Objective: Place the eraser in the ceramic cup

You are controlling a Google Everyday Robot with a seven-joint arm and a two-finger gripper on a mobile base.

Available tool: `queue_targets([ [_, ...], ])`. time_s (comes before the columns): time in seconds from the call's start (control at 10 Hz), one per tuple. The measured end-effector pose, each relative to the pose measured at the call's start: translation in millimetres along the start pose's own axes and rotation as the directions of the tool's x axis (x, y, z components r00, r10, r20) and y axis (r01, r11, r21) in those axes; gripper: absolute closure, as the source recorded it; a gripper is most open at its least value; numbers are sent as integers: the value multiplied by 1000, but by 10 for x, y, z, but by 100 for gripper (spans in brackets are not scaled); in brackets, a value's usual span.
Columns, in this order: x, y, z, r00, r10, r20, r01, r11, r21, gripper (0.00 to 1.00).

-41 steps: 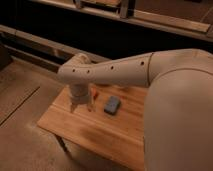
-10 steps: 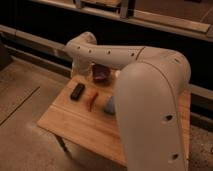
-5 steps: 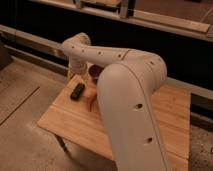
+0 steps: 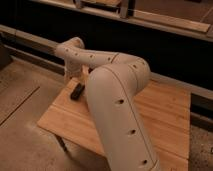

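Note:
The eraser point(image 4: 77, 92), a small black block, lies flat on the wooden table point(image 4: 165, 115) near its far left corner. My gripper point(image 4: 69, 79) hangs at the end of the pale arm, just behind and to the left of the eraser and a little above the table edge. It looks open and nothing shows in it. The eraser lies apart from it. The ceramic cup is hidden behind my arm.
My thick arm point(image 4: 117, 110) sweeps from the lower right across the table's middle and covers most of what stands there. A dark shelf wall point(image 4: 150, 45) runs behind the table. Speckled floor point(image 4: 20, 130) lies to the left and in front.
My arm has swung so it fills more of the picture and hides the bowl and the other blocks. The gripper has come down closer to the eraser, which has not moved.

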Motion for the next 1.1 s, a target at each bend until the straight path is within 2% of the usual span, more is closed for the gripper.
queue_targets([
  [0.4, 64, -133, 325, 998, 20, -66, -16, 998, 60, 35],
  [0.7, 87, -161, 483, 995, 36, -96, -29, 996, 79, 35],
  [0.9, 99, -130, 559, 994, 17, -112, -9, 997, 76, 49],
  [1.1, 86, -97, 580, 993, 1, -115, 7, 998, 64, 68],
])
